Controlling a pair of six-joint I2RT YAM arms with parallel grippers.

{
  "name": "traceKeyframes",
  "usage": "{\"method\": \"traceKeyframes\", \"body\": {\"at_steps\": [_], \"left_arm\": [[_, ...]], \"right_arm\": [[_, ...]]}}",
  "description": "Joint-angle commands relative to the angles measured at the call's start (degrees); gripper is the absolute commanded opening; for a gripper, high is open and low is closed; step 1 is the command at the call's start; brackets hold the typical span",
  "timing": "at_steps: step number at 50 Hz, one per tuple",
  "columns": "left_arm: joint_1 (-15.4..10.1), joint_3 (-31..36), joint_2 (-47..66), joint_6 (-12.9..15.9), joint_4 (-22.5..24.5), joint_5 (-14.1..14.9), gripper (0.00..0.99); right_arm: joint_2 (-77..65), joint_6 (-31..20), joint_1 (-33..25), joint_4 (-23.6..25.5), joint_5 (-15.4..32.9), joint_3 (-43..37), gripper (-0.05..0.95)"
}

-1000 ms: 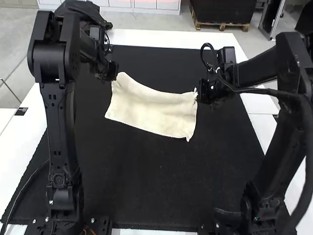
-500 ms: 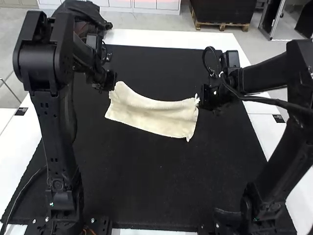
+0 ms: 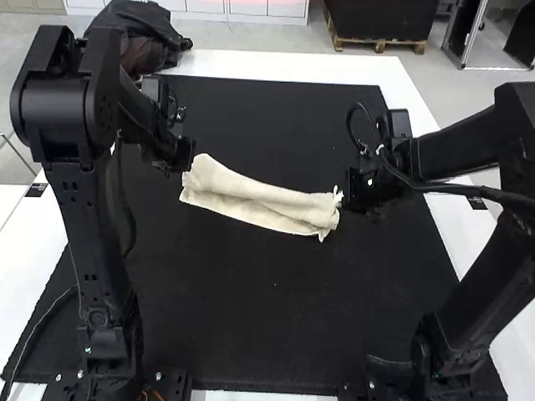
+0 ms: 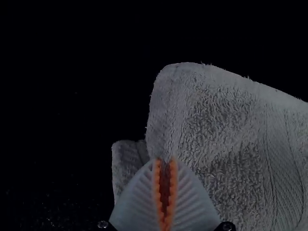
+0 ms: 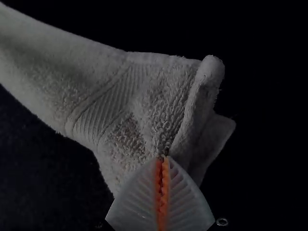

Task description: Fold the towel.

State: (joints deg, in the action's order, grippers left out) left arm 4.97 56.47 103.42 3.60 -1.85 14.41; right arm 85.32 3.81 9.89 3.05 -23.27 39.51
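Towel partly folded, left pincer, right pincer gripping corners

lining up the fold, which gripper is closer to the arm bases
The right gripper, the one holding the right-hand end of the towel; in the high view, the left gripper is farther forward over the black mat.

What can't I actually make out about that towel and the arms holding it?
- High view: the underside of the towel and its number of layers, hidden by its top side.
- Left wrist view: the bit of cloth pinched in the left fingers, which cover it.
- Right wrist view: the bit pinched in the right fingers, likewise.
- Both wrist views: the towel's far part, cut off by the edge.
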Motion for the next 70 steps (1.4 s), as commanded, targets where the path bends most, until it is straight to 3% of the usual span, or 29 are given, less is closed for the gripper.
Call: {"method": "traceKeyframes", "body": {"at_steps": [1,26,52,55,59,60,62,64,67,70], "left_arm": [[1.0,-1.3,-1.7,-0.5,1.8,-0.4,0.028],[1.0,-8.1,-0.5,-2.8,15.5,-1.6,0.028],[0.9,-7.6,6.6,-2.6,22.6,-2.5,0.028],[0.9,-7.6,7.3,-2.6,23.6,-3.2,0.028],[1.0,-7.6,8.1,-2.6,24.5,-3.5,0.041],[1.0,-7.6,8.2,-2.7,24.6,-3.5,0.067],[1.0,-7.7,8.1,-3.2,24.7,-3.5,0.2],[1.0,-7.6,8.2,-3.4,24.7,-3.5,0.385],[1.0,-7.6,8.0,-3.6,24.6,-3.5,0.77],[1.1,-7.6,7.9,-3.7,24.6,-3.5,0.936]], "right_arm": [[-0.9,-0.5,-0.4,-1.6,-0.3,-1.4,-0.03],[5.4,-1.9,-0.4,-10.3,1.2,-4.3,-0.03],[10.4,-2.2,-0.7,-16.0,3.0,-4.3,-0.02],[10.8,-2.2,-0.7,-16.2,3.3,-4.3,0.07],[11.4,-2.1,-0.7,-16.4,5.0,-4.2,0.36],[11.4,-2.0,-0.7,-16.4,5.6,-4.1,0.48],[11.5,-1.8,-0.7,-16.3,6.2,-4.0,0.6],[11.5,-1.8,-0.7,-16.2,6.2,-3.9,0.7],[11.5,-1.7,-0.7,-16.1,6.2,-3.7,0.81],[11.4,-1.6,-0.8,-15.5,6.2,-3.4,0.9]]}}
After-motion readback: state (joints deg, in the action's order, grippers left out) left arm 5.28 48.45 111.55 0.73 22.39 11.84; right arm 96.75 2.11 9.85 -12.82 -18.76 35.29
